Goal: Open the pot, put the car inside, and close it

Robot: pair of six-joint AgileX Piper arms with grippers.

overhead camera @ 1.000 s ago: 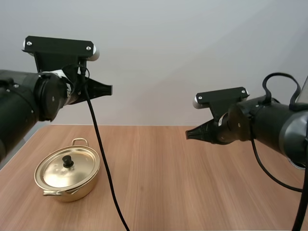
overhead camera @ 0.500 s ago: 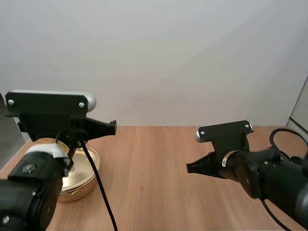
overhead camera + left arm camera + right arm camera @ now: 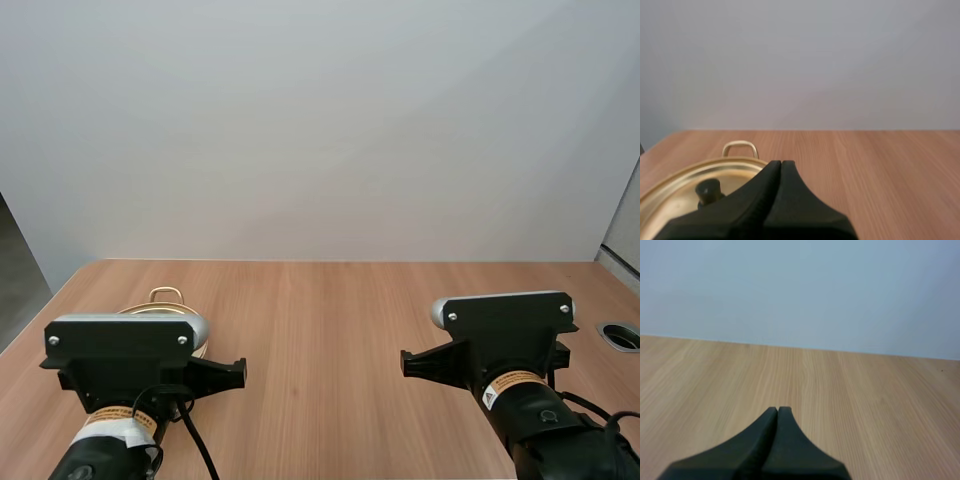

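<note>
The left gripper (image 3: 781,165) and right gripper (image 3: 777,411) are sitting closed and empty, and with the job done the left needs no opening for the lid knob (image 3: 707,190) just beside it.

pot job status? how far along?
Done: all; the lid sits on the pot. In hand: nothing; left gripper, shut, points over the lid, right gripper shut over the table. Left: nothing.
</note>
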